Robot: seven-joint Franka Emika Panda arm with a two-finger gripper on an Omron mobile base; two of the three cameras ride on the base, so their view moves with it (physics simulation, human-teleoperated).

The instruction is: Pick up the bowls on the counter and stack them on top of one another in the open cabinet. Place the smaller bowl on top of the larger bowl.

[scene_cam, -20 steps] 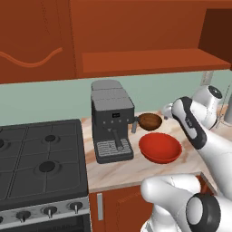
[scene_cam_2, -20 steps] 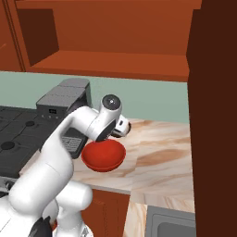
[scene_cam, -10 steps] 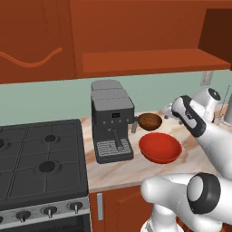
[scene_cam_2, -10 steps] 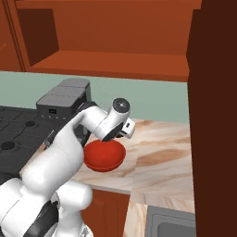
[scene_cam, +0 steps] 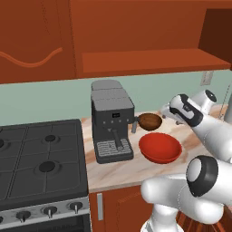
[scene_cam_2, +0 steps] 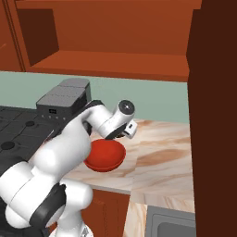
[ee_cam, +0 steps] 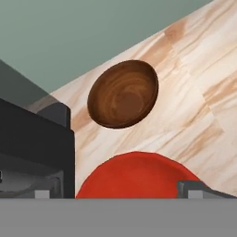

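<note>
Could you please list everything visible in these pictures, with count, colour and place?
brown bowl: one, dark wood-look, on the counter beside the coffee machine, behind the red bowl.
red bowl: one, glossy red, on the counter in front of the brown bowl.
counter: one, beige-pink marbled, right of the stove.
coffee machine: one, dark grey, on the counter next to the stove.
stove: one, black gas, left of the counter.
open cabinet: one, reddish-brown, on the wall above the counter; nothing seen on its shelf.
cabinet door: one, reddish-brown with a wavy line, above the stove.
arm: one, white with dark joints.
gripper: one, open, holding nothing, above the bowls.
</note>
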